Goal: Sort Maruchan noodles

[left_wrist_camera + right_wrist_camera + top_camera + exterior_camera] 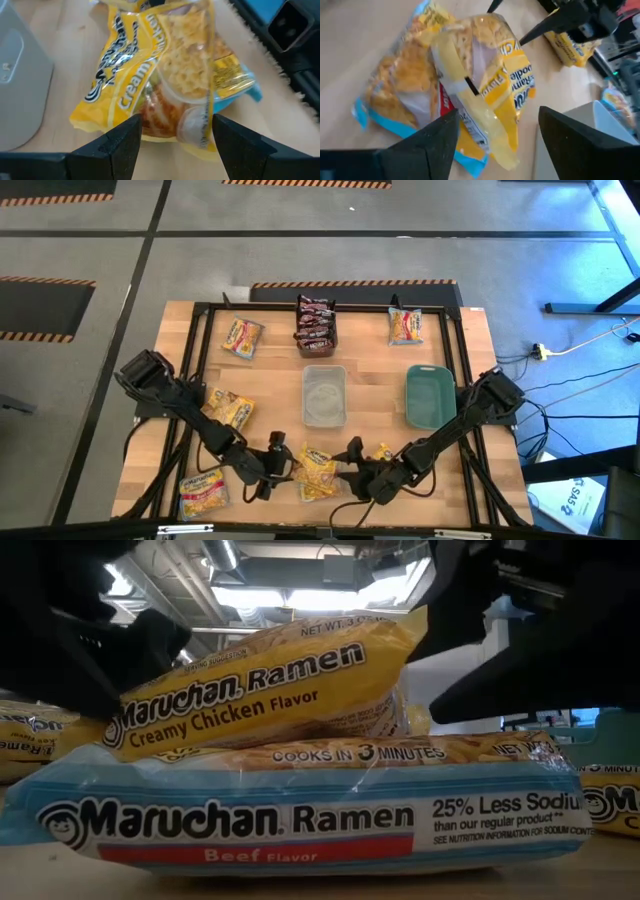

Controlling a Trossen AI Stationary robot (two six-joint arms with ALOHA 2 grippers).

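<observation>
Where the worktop's [470, 350] near edge runs, a yellow packet [270, 690] lies tilted on a blue-edged packet [300, 815]. The left gripper [172, 145] and right gripper [495, 145] flank the pile, both spread apart.

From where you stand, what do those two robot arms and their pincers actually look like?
Both are dark, near-black jointed arms of slim links with chunkier blocks at the joints. The left gripper and the right gripper each end in two flat, matte black fingers, wedge-shaped with squared edges. No markings are visible on them.
</observation>
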